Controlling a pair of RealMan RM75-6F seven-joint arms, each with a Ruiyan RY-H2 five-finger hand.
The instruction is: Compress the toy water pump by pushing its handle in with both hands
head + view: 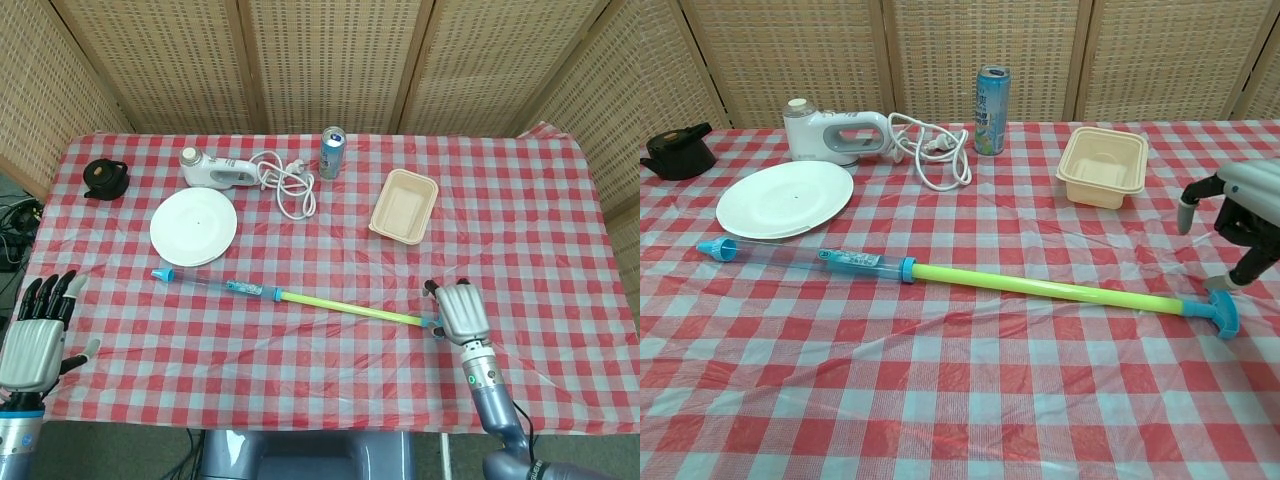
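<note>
One empty beige tray [403, 204]; both hands released, right hand [462, 311] over the pump's handle [1223, 310].

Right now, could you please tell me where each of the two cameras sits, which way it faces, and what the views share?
Head view: high above the near table edge, looking steeply down on the red-checked tablecloth; shows the left hand and right hand.
Chest view: low at the near edge, looking across the table toward the wicker screens; shows only the right hand.
Shared: the long blue-and-yellow plastic toy water pump, the round white plate and the right hand at the pump's blue T-handle.
</note>
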